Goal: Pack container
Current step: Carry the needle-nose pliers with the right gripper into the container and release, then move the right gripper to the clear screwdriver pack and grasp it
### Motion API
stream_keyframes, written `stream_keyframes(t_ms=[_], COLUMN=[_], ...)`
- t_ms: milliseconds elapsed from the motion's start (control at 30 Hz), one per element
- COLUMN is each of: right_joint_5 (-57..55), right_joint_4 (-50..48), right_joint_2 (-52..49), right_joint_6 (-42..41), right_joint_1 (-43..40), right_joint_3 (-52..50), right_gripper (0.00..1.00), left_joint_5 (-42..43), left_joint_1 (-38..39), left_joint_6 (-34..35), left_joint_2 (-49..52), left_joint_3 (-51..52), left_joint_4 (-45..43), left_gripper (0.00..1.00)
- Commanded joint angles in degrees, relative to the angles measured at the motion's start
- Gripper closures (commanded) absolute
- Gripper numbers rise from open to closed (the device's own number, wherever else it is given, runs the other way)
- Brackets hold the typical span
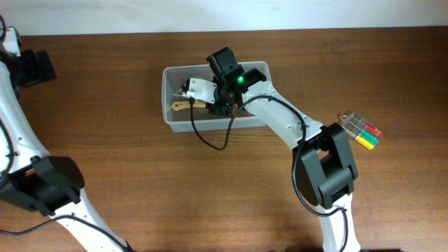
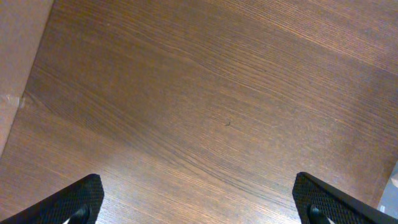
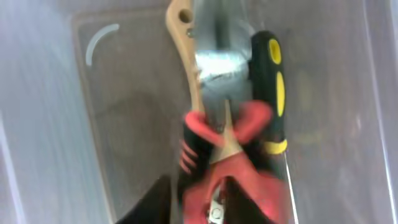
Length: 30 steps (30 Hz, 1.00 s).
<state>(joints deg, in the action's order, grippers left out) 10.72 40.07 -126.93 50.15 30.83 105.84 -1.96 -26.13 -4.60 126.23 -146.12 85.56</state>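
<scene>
**Reaching into the tub, right arm down inside**

Watching the overhead, I've got the container (image 1: pixel 169 94) sitting at upper centre of the frame on the counter (image 1: pixel 105 154), and my right claw (image 1: pixel 210 94) is down inside it, the arm stretching in from the lower right. That claw is only slightly open, though the wrist view is blurred and the fingers don't show clearly.

On the right wrist view I'm looking straight into the tub: a wooden handle (image 3: pixel 186 68) runs up the middle, a black and yellow handle (image 3: pixel 268 81) lies just beside it on the right, and red pliers handles (image 3: pixel 249 124) cross over the lower part of both. Something silvery (image 3: pixel 217 62) sits between the two handles near the top.

Over on the left, my left claw (image 2: pixel 199 208) hangs spread wide over bare wood, nothing between the fingers (image 2: pixel 78 202).

At the right of the overhead, a small bundle of tools with red, green and yellow ends (image 1: pixel 360 131) lies well apart from the tub.
</scene>
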Motion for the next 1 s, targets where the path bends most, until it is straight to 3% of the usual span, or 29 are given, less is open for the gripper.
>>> stream_keyframes(t_ms=[0,133,267,333,433,567,633,767,967], right_joint_5=[2.1,-1.4,-12.1,-16.7,-20.1,-20.0,-17.9,-8.9,-3.4], right_joint_4=[0.2,3.6,12.3,16.0,21.0,25.5,29.0,32.3,30.4], right_joint_2=[1.2,5.0,11.1,14.5,20.3,25.8,26.3,24.1,18.4], right_joint_6=[-5.4,-10.3,-11.0,-14.8,-20.9,-29.8,-32.1,-32.0,-25.5], right_joint_1=[0.0,-0.2,-1.4,-3.1,-8.5,-19.9,-27.2,-40.2,-50.2], right_joint_3=[0.3,0.9,4.4,6.4,8.5,8.5,8.5,6.0,0.5], right_gripper=[0.65,0.57,0.65,0.64,0.56,0.42,0.42,0.43,0.28], left_joint_5=[0.2,0.2,0.2,0.2,0.2,0.2,0.2,0.2,0.2], left_joint_1=[-0.2,-0.2,-0.2,-0.2,-0.2,-0.2,-0.2,-0.2,-0.2], left_joint_6=[0.9,0.9,0.9,0.9,0.9,0.9,0.9,0.9,0.9], left_joint_2=[0.5,0.5,0.5,0.5,0.5,0.5,0.5,0.5,0.5], left_joint_3=[0.0,0.0,0.0,0.0,0.0,0.0,0.0,0.0,0.0], left_joint_4=[0.0,0.0,0.0,0.0,0.0,0.0,0.0,0.0,0.0], left_gripper=[0.01,0.01,0.01,0.01,0.01,0.01,0.01,0.01,0.01])
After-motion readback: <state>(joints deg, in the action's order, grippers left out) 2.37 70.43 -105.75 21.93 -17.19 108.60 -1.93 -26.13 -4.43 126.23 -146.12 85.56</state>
